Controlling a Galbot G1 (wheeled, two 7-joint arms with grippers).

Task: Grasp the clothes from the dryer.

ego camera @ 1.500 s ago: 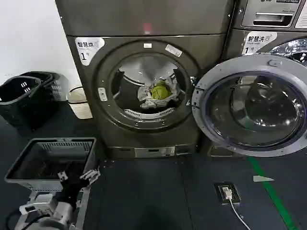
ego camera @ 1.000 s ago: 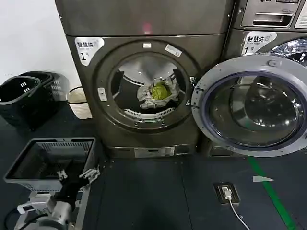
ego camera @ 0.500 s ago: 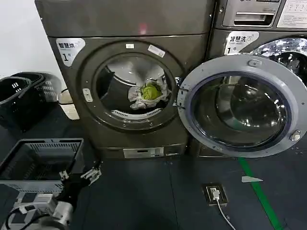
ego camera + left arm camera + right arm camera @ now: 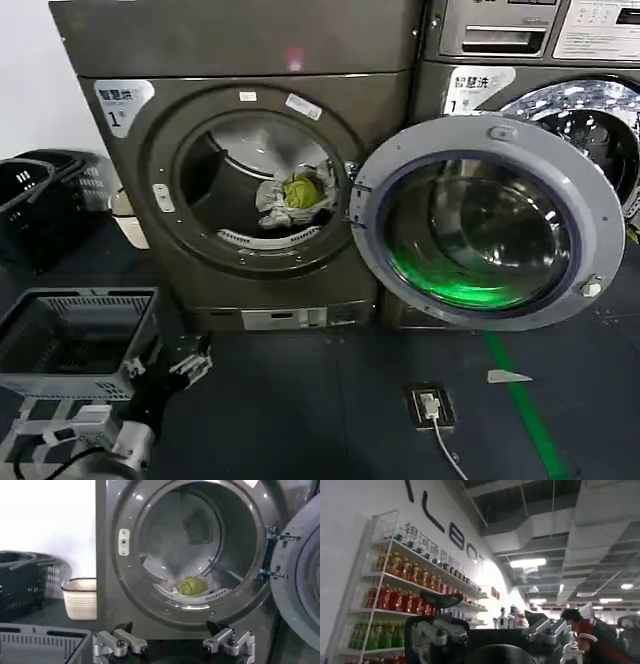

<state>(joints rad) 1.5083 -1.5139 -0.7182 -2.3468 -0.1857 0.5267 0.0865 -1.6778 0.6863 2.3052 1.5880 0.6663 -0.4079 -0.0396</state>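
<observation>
The dryer (image 4: 130,260) is a dark bronze-grey machine with its round door (image 4: 487,222) swung open to the right. In its drum lie the clothes (image 4: 293,197), a small white-grey heap with a yellow-green piece. My left gripper (image 4: 165,365) hovers low at the front left, well short of the porthole, open and holding nothing. The left wrist view looks over the left gripper (image 4: 171,642) straight at the dryer (image 4: 115,580), with the clothes (image 4: 192,586) on the drum floor. My right gripper (image 4: 490,612) is open and empty, pointing up into the room.
A grey plastic basket (image 4: 75,340) stands on a light frame beside the left arm. Black baskets (image 4: 30,205) and a small white basket (image 4: 125,215) sit left of the dryer. A second machine (image 4: 520,60) stands behind the open door. A floor socket (image 4: 428,405) and a green line (image 4: 520,400) lie to the right.
The dryer and its door have slid leftward in the head view. The left gripper has edged forward and to the right, still open. The clothes have not moved.
</observation>
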